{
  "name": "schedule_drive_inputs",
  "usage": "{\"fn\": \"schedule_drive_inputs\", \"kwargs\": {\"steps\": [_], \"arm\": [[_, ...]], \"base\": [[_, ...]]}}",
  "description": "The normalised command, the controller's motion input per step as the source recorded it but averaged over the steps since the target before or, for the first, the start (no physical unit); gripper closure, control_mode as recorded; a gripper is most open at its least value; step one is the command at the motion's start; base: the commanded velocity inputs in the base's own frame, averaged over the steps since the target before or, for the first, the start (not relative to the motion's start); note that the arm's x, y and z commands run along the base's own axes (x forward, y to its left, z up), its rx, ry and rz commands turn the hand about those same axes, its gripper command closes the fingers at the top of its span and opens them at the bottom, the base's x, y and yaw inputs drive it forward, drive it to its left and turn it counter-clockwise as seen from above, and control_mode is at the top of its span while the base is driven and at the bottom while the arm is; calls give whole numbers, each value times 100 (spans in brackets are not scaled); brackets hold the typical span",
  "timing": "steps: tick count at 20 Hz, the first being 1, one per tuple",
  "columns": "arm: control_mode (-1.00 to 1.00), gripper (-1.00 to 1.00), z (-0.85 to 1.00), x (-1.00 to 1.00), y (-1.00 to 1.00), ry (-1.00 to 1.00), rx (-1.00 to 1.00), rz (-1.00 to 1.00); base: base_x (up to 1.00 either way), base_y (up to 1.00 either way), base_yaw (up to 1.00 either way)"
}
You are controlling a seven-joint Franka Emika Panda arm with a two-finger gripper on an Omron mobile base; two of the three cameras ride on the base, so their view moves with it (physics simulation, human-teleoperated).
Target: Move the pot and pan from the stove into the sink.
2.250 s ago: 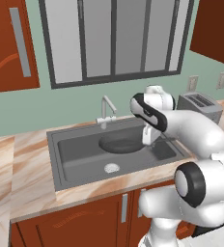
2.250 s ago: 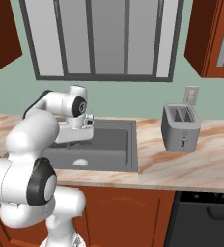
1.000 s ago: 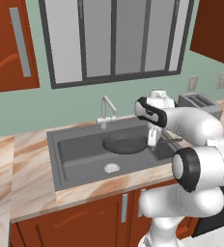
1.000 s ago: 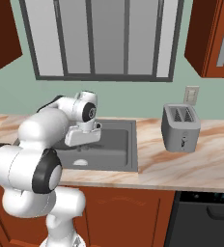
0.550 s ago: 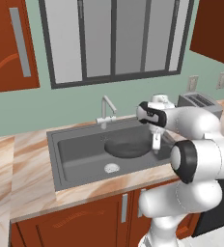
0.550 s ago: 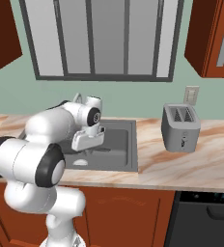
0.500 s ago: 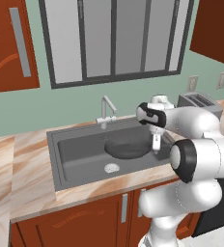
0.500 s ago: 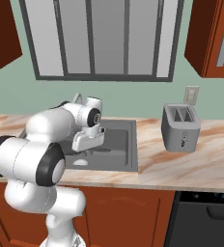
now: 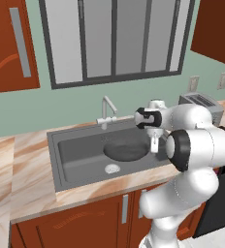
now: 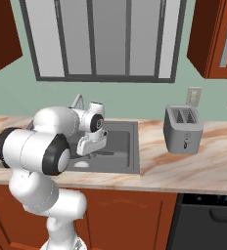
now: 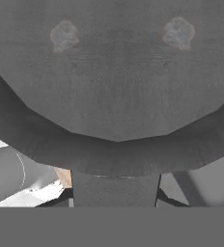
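Grey pan [image 9: 125, 149] is held over the sink [image 9: 66, 162], gripper [image 9: 154, 144] at its right edge.

A silver toaster [image 10: 183, 129] stands upright on the marbled beige bench [image 10: 193, 163], well to the right of the basin, below a wall outlet [image 10: 193, 95]. A window [image 9: 115, 38] with dark frames sits in the pale green wall. Red-brown upper cabinets [image 9: 12, 44] hang to either side, and matching lower cabinets [image 9: 85, 224] run under the bench
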Motion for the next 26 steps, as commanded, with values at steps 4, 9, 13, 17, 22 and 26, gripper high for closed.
{"fn": "schedule_drive_inputs", "kwargs": {"steps": [4,9,13,17,22,26], "arm": [[-100,100,-29,29,0,-4,3,1],[-100,100,-36,13,0,-3,2,1],[-100,100,-32,0,0,-2,1,2],[-100,100,-10,3,0,-3,0,1],[-100,100,-7,7,0,-3,0,0],[-100,-100,-5,7,0,-2,0,0]], "base": [[0,0,0],[0,0,0],[0,0,0],[0,0,0],[0,0,0],[0,0,0]]}}
